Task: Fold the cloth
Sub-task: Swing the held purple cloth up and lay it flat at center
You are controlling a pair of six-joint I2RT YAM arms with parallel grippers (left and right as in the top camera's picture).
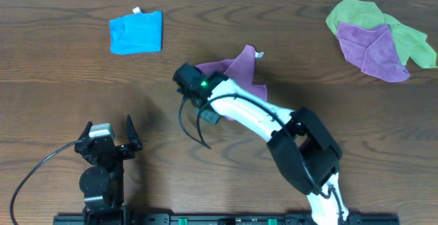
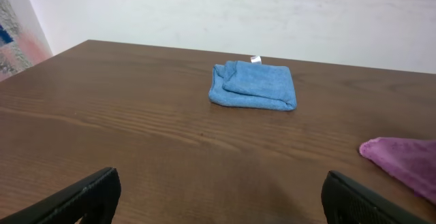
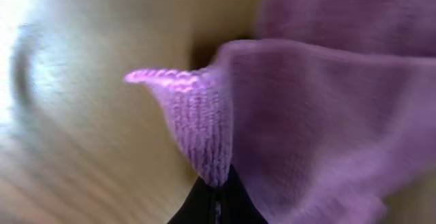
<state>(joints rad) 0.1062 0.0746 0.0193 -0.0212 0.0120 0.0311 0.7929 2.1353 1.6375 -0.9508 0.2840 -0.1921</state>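
4 cloths on table [image 1: 55,81]: 1 folded blue cloth [image 1: 136,32], 1 green cloth [image 1: 410,44], 2 purple. Centre purple cloth [image 1: 239,71] sits crumpled right of blue cloth; 2nd purple cloth [image 1: 373,49] far right, on green. R gripper [image 3: 219,186] jaws pinched shut on centre purple cloth's edge. L gripper [image 1: 109,135] jaws wide apart, empty. White tag [image 1: 137,9] on blue cloth, unreadable.
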